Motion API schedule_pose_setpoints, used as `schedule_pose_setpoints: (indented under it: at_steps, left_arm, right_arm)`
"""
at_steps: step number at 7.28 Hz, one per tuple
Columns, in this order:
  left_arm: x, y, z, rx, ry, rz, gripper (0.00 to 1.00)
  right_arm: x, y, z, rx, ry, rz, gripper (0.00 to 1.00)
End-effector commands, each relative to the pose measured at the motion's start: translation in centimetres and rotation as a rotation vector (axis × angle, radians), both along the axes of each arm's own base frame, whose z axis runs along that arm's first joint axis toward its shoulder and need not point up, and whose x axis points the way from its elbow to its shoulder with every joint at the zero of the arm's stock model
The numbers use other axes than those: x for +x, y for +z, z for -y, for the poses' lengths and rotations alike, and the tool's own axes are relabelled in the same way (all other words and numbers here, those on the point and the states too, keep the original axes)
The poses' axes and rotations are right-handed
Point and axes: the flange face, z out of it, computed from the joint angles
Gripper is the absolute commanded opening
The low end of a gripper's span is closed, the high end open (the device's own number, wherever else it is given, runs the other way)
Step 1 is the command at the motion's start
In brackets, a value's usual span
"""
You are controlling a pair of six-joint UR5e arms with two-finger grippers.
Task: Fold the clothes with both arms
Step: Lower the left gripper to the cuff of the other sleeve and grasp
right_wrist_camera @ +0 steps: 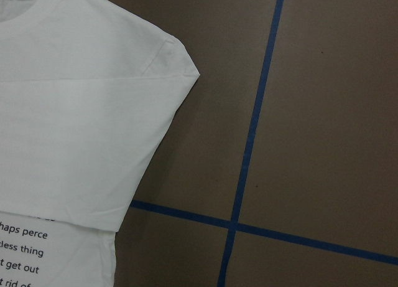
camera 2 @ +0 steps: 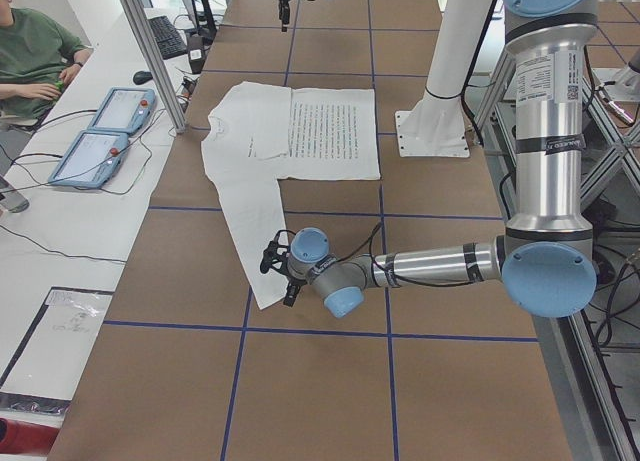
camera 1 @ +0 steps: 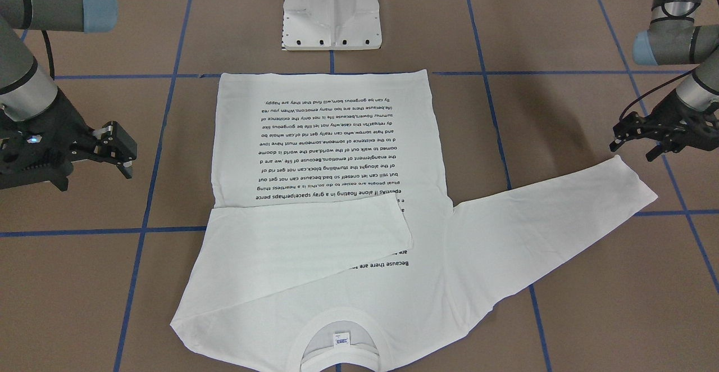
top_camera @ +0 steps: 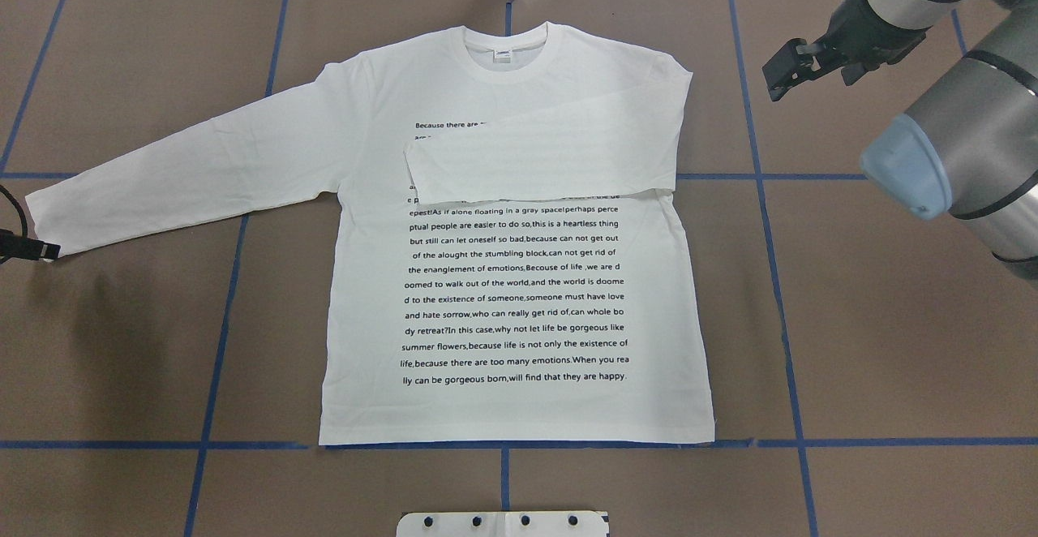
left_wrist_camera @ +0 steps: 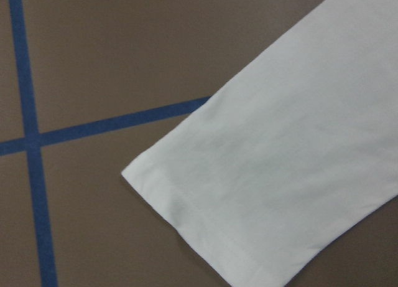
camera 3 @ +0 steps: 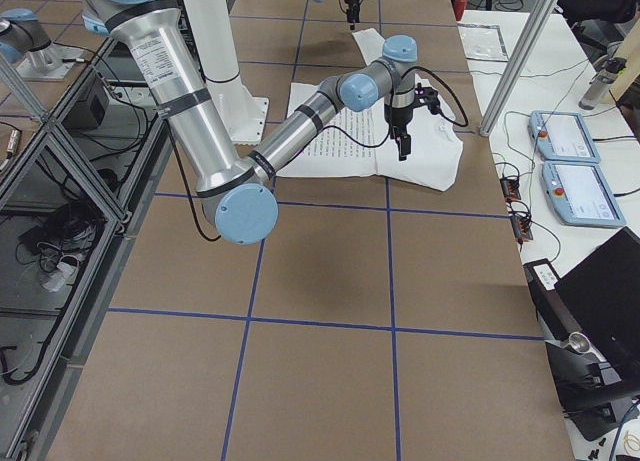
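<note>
Shows T-shirt point(top_camera: 519, 294) with one sleeve point(top_camera: 551, 156) folded across chest, other sleeve point(top_camera: 186, 168) outstretched near wide-open left gripper point(camera 1: 633, 148), right gripper point(camera 1: 126, 155) likewise spread, empty.

Shirt point(top_camera: 519, 294) flat on table point(top_camera: 811, 318), text side up. Collar point(top_camera: 507, 50) at the far edge from the base point(camera 1: 331, 12); hem nearest the base. Sleeve on robot's right point(top_camera: 551, 156) lies folded across the chest, on top of the upper text lines. Sleeve on robot's left point(top_camera: 186, 164) extends out to the left on the table. Left gripper point(camera 1: 635, 144) sits just beside that sleeve's cuff. Right gripper point(top_camera: 782, 75) is off the shirt, to the right of the shoulder, apart from it.
</note>
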Motion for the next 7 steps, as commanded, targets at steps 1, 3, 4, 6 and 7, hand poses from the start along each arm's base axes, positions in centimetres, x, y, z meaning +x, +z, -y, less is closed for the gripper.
schedule_pose_setpoints:
  at_steps: [1,3,4,6,7]
  left_arm:
    - [0.6,-0.6,0.3,0.028,-0.020,0.017,0.96]
    - [0.6,-0.6,0.5,0.034,-0.030,0.026,0.89]
    - [1.0,-0.6,0.3,0.036,-0.020,0.027,0.88]
    - [1.9,-0.6,0.1,0.039,-0.003,0.028,0.88]
    - [2.1,-0.5,0.0,0.038,0.002,0.029,0.88]
  right_arm:
    - [0.1,-0.1,-0.1,0.001,0.001,0.002,1.00]
    - [0.0,0.0,-0.2,0.000,0.001,0.002,1.00]
    - [0.0,0.0,-0.2,0.000,0.001,0.002,1.00]
    - [0.0,0.0,-0.2,-0.001,0.002,0.002,1.00]
    - [0.0,0.0,-0.2,-0.001,0.002,0.002,1.00]
